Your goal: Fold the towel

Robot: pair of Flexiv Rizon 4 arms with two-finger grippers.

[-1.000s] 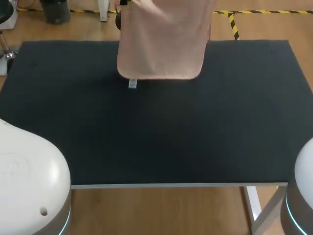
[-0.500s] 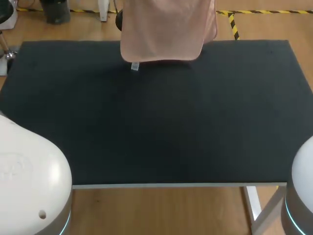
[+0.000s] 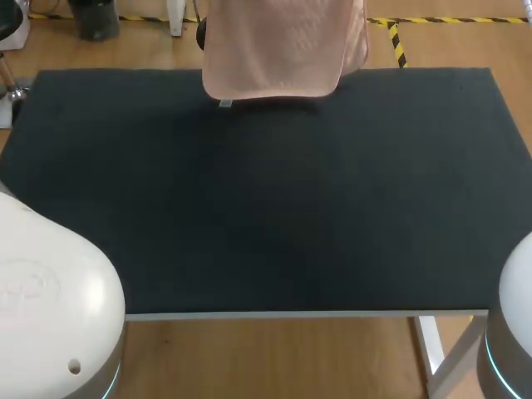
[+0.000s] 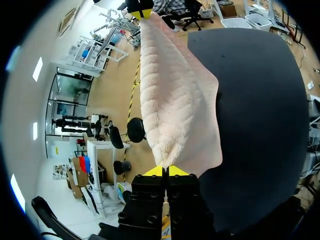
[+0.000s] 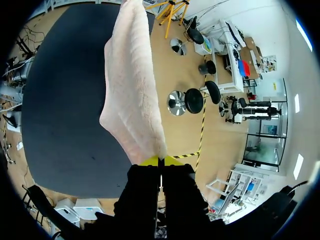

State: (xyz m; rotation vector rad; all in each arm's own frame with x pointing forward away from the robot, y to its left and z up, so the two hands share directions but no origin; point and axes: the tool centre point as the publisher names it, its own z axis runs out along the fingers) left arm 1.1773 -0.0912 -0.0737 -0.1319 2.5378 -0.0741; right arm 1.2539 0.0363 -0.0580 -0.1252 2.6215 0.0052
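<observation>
Head view first: the pink towel [image 3: 274,50] hangs spread out above the table's [image 3: 266,208] far edge, lower hem just over the dark top. A small tag [image 3: 225,102] dangles at the hem's left corner. The top of the towel runs out of view, and so do both grippers. The white bulk of the left arm [image 3: 50,316] fills the near left corner, and the right arm [image 3: 515,324] shows at the near right.

Over to the left wrist: the left gripper [image 4: 166,171] has its yellow tips pressed together on a towel corner. The cloth stretches away ahead of it in a long, ribbed band. At the far end, the right gripper [image 4: 140,12] pinches the other corner, its tips together too. The table lies beneath and to one side.

Right wrist now: the right gripper [image 5: 161,161] is clamped tight on its corner, tips meeting with the fabric between them. The towel [image 5: 132,85] runs ahead from the fingers, sagging over the table's [image 5: 65,100] edge.
</observation>
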